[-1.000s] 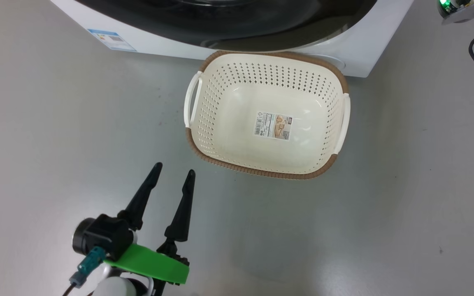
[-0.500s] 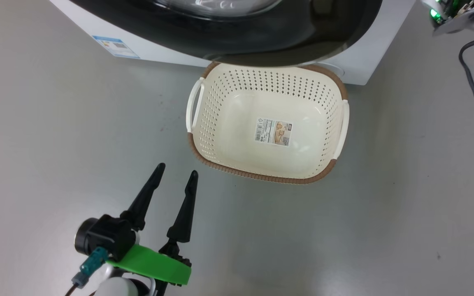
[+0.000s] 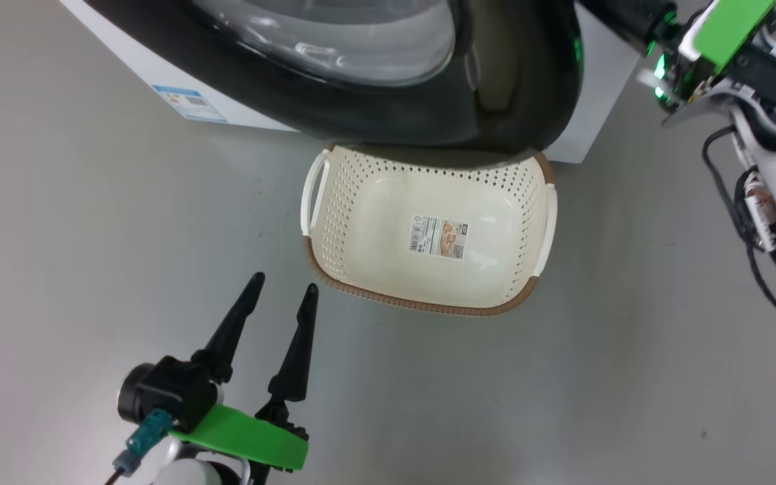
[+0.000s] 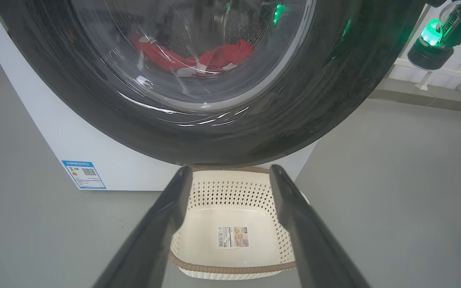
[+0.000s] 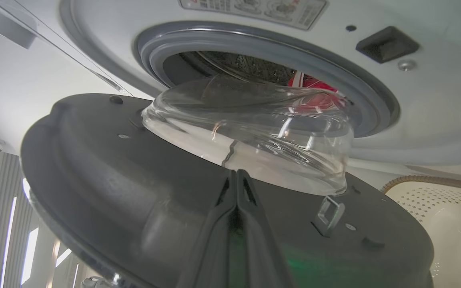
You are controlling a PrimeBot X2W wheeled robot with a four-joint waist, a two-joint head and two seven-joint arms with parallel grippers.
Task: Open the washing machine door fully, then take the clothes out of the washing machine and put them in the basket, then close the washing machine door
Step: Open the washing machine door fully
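Note:
The washing machine door point(image 3: 496, 87), black-rimmed with a bulging glass bowl, stands partly swung out over the far edge of the cream basket point(image 3: 334, 222) on the floor. In the right wrist view my right gripper point(image 5: 236, 173) is shut, its tips against the door's grey inner face point(image 5: 114, 168) just below the glass. Behind it the washing machine point(image 5: 434, 100) shows its grey ring, with red clothes point(image 5: 314, 86) in the drum. The clothes point(image 4: 222, 56) also show through the glass in the left wrist view. My left gripper point(image 3: 283, 283) hangs open and holds nothing, short of the basket's near left corner.
My right arm point(image 3: 731, 27), with its green bracket and dangling cables, reaches in at the upper right beside the washer's corner. A blue label point(image 3: 189, 104) marks the washer's lower left front. Grey floor surrounds the basket.
The door has swung further out and now overhangs the basket's far rim. My right arm has come further into the head view, which has itself shifted. The left gripper stays open.

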